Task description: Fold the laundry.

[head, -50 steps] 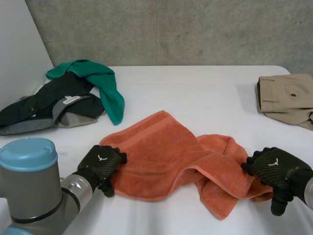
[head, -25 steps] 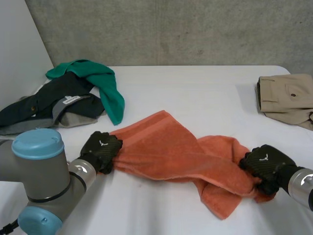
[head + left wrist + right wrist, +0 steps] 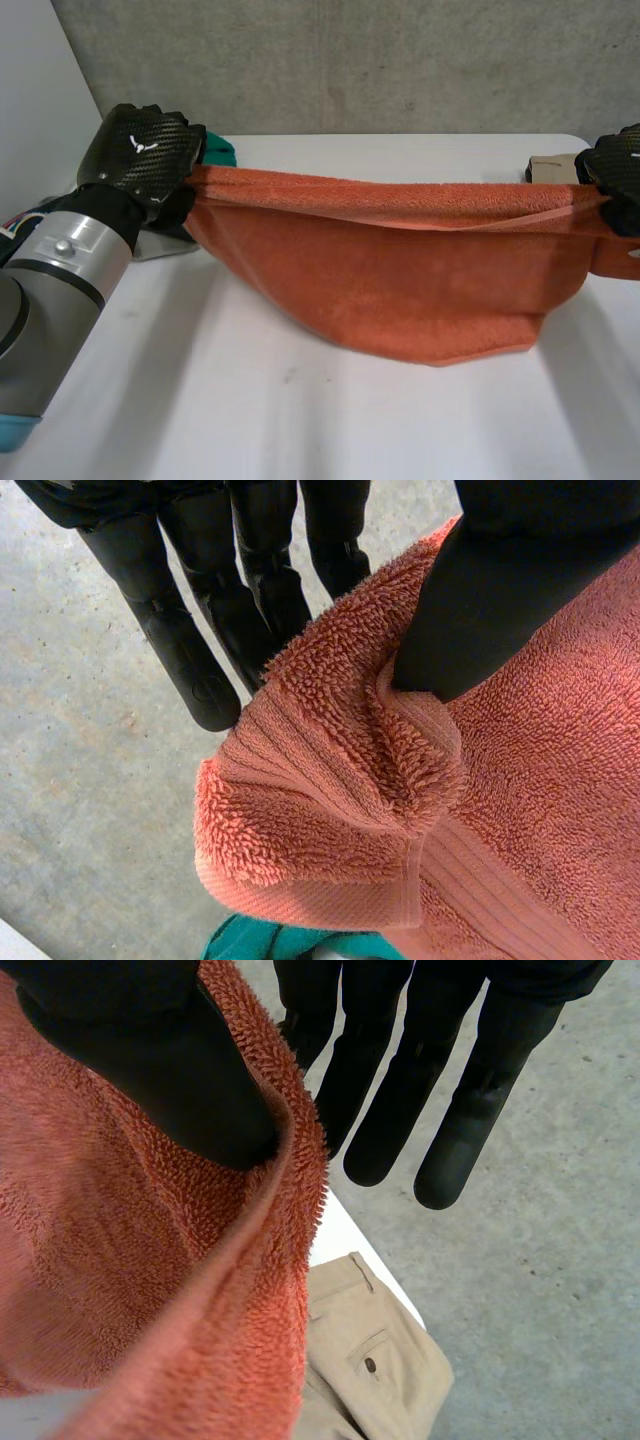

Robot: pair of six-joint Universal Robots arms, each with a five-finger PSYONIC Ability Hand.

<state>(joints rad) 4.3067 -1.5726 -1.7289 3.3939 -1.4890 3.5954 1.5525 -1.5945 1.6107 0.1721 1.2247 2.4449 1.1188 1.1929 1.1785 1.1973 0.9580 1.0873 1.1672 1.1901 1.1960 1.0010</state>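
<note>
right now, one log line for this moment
left hand: pinches orange towel corner | right hand: pinches its other end | state: hangs stretched between hands over table

No legible text, nos., brand names or signs in any view. Only mark: small white emblem on back of each hand in head view. Winged, V-like shape, no letters w/ it. Orange towel: plain ribbed band near hem in left wrist view, nothing readable on it.
</note>
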